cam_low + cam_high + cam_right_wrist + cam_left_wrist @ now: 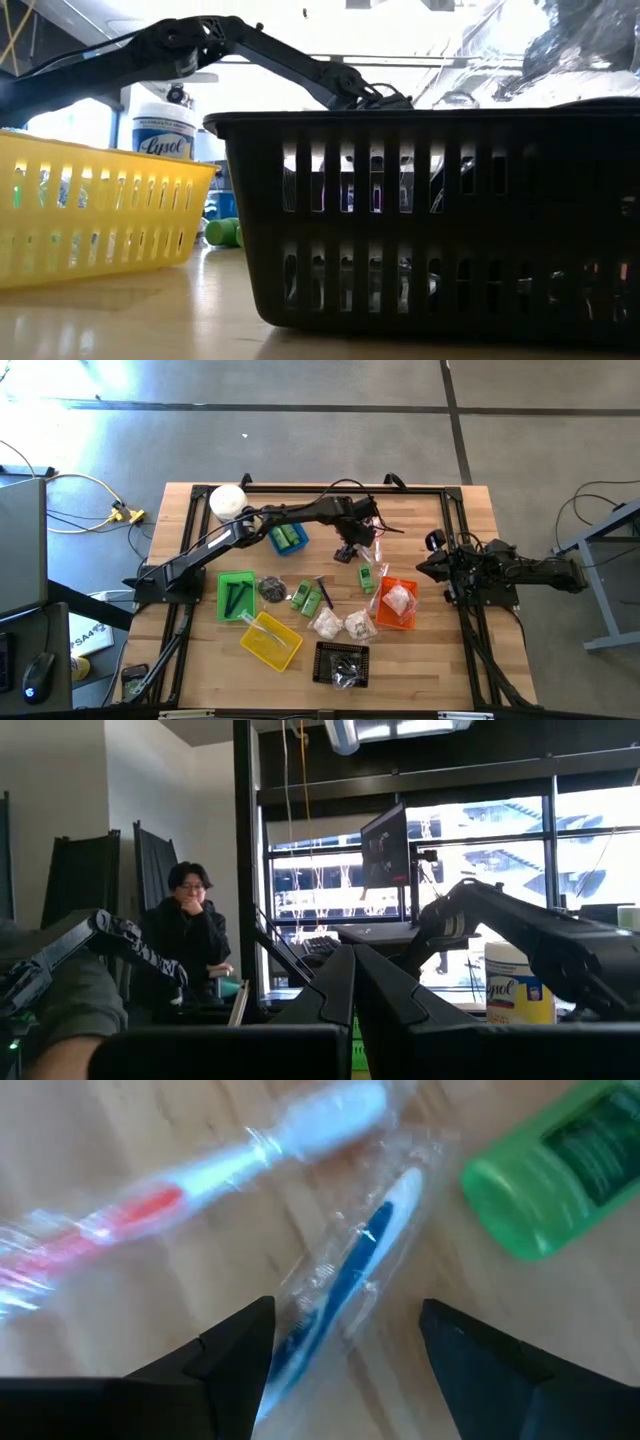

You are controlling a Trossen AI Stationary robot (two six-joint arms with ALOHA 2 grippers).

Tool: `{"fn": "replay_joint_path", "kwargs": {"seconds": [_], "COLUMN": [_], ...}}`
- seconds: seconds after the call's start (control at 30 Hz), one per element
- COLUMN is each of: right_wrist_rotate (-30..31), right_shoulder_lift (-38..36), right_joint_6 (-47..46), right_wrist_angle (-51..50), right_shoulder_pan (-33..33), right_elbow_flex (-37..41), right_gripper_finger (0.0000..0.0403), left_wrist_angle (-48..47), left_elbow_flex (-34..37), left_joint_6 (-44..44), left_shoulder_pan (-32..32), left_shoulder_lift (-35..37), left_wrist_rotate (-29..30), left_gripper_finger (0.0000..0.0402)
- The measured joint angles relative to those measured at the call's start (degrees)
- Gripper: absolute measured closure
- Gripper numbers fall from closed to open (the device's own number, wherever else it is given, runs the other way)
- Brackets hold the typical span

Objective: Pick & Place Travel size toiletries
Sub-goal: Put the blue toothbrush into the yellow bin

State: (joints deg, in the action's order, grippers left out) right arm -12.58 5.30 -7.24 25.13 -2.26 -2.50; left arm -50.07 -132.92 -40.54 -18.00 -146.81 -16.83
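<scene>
Two clear-wrapped toothbrushes lie flat on the wooden table, one blue (352, 1275) and one red (170, 1195). A small green bottle (555, 1170) lies beside them. My left gripper (345, 1335) hangs open over the blue toothbrush, a finger on each side of its handle end, and I cannot tell whether either finger touches the wrap. In the high view my left gripper (347, 552) is at the table's far middle, next to the toothbrushes (377, 550). My right gripper (352, 985) is shut on nothing and raised at the table's right side (432, 566).
Around the middle stand a blue basket (288, 540) with green bottles, a green basket (236, 595) with black combs, a yellow basket (270, 640), an orange basket (397, 605) and a black basket (342, 663). Loose green bottles (307, 597) and white packets (343, 623) lie between them. A white jar (228, 502) stands far left.
</scene>
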Motion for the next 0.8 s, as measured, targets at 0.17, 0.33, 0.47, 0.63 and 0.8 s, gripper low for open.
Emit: {"fn": "replay_joint_path", "kwargs": {"seconds": [0.17, 0.33, 0.47, 0.63, 0.8], "right_wrist_rotate": [0.0, -0.02, -0.02, -0.02, -0.02], "right_shoulder_lift": [0.0, 0.0, 0.0, 0.0, 0.0], "right_joint_6": [1.87, 2.99, 3.01, 3.01, 3.01], "right_wrist_angle": [0.61, 1.33, 1.76, 2.23, 2.39], "right_shoulder_pan": [0.0, 0.0, 0.0, 0.0, 0.0], "right_elbow_flex": [0.0, 0.0, 0.0, 0.0, 0.0], "right_gripper_finger": [0.04, 0.0401, 0.0401, 0.0401, 0.0401], "left_wrist_angle": [-3.5, -5.22, -5.21, -5.48, -6.17], "left_elbow_flex": [-0.04, -0.05, -0.05, -0.05, 0.16], "left_joint_6": [1.84, 2.42, 3.33, 4.88, 5.58], "left_shoulder_pan": [-0.37, -0.37, -0.37, 0.03, 0.07], "left_shoulder_lift": [-0.04, 0.07, 0.07, 0.07, 1.01], "left_wrist_rotate": [-0.83, -0.64, -0.22, 2.27, 3.45], "left_gripper_finger": [0.0169, 0.0223, 0.0298, 0.0386, 0.0381]}}
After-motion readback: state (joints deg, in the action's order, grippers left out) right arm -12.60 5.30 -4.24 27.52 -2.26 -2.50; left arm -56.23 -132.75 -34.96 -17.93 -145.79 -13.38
